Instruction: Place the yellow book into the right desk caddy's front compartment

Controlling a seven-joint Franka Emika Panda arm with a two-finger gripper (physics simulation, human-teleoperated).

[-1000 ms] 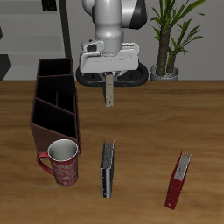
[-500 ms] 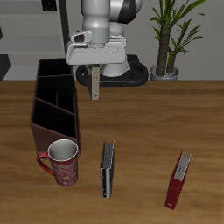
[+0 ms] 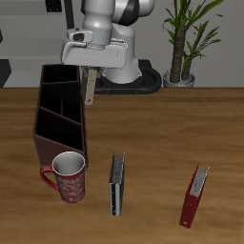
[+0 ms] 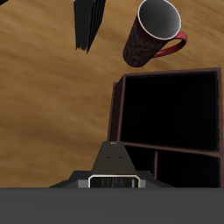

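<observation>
The hand [image 3: 89, 74], clenched on the thin, greyish-tan yellow book [image 3: 89, 88], hangs it upright just above the boxy, dark maroon right desk caddy [image 3: 59, 119], by its rear end.

Maroon-brown caddy [image 3: 59, 119]; red patterned mug [image 3: 69, 177]; tan book [image 3: 89, 88].

One camera stands off, high and in front, looking down across the whole worktop [image 3: 162, 124] at the arm. The other rides on the hand, looking straight down from close above. Both take in the caddy [image 3: 59, 116] [image 4: 171, 114], the mug [image 3: 68, 177] [image 4: 154, 33] and the dark book [image 3: 116, 184] [image 4: 88, 22].
</observation>
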